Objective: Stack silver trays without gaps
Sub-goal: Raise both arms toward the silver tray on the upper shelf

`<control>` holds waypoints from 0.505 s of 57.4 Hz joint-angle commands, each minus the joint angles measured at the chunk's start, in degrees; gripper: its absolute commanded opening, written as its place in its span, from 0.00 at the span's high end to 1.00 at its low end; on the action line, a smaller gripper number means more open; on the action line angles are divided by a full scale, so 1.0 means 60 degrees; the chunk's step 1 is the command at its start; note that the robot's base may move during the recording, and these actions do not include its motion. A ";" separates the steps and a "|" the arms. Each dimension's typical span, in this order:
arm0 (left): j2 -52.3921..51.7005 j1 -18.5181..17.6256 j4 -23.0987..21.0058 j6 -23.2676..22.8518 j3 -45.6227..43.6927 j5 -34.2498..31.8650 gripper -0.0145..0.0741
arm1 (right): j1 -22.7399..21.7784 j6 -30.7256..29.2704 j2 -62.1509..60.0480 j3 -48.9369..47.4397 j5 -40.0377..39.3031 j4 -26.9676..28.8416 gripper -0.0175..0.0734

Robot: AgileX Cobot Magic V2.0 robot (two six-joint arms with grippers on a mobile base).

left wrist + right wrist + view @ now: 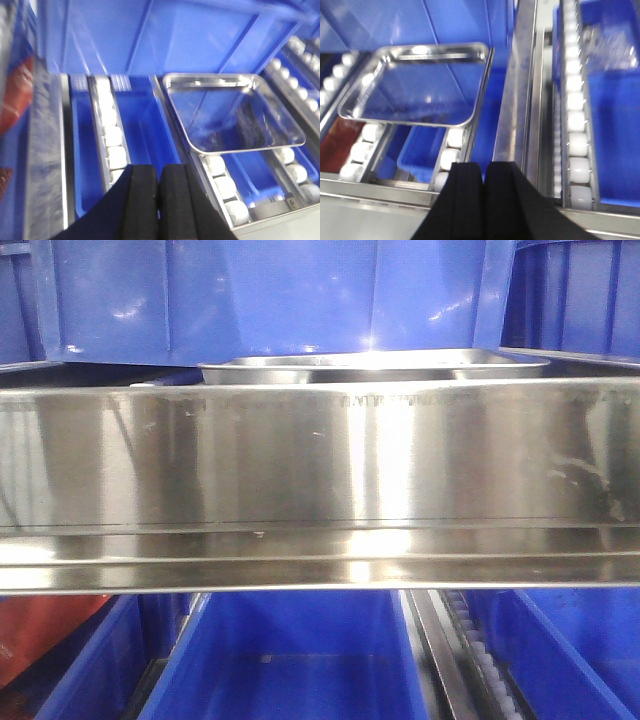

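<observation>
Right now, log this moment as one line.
silver tray: lying on white roller rails, not gripped | left end effector: shut, empty, short of tray | right end effector: shut, empty, short of tray

Tray (375,365): from the front only its rim shows; the steel beam (320,470) hides the rest. Whether it is a single tray or several nested, I cannot tell.
Marks on the beam: too faint to read.
Red thing (40,635): cut off by the picture's left edge, unidentifiable.
Red smear (15,95): blurred, left wrist view.
Left gripper (160,170): black fingers run off the bottom edge.
Right gripper (484,167): likewise cut off at the bottom.
Far-right blue bin (615,100): pale contents at the top, too blurred to name.
Sticker (290,202): too small to read.
</observation>
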 commanded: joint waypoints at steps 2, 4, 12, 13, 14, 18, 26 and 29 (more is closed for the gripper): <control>0.0680 -0.0604 -0.0201 0.0043 -0.0262 -0.0390 0.85 | 0.0378 -0.0233 0.0806 -0.0075 -0.0355 0.0110 0.90; 0.0906 -0.0875 -0.0201 0.0043 -0.0321 -0.0537 0.85 | 0.0584 -0.0233 0.1067 -0.0075 -0.0465 0.0110 0.90; 0.2064 -0.2136 0.0103 -0.0559 -0.0739 -0.0958 0.85 | 0.1583 -0.0233 0.2154 -0.0093 -0.1271 0.0053 0.90; 0.2196 -0.2255 0.0206 -0.0683 -0.0850 -0.0958 0.86 | 0.1676 -0.0233 0.2313 -0.0093 -0.1400 0.0014 0.90; 0.2393 -0.2435 0.0392 -0.0895 -0.0936 -0.0932 0.86 | 0.1805 -0.0233 0.2419 -0.0093 -0.1586 -0.0055 0.90; 0.3082 -0.3032 0.1119 -0.1652 -0.1380 -0.0913 0.86 | 0.2142 -0.0090 0.2950 -0.0093 -0.2257 -0.0246 0.90; 0.4527 -0.3984 0.2585 -0.3068 -0.2432 -0.0880 0.86 | 0.2347 0.0540 0.3919 -0.0093 -0.3154 -0.0628 0.90; 0.5015 -0.4262 0.3030 -0.3483 -0.2840 -0.0893 0.86 | 0.2347 0.0612 0.4253 -0.0093 -0.3468 -0.0645 0.90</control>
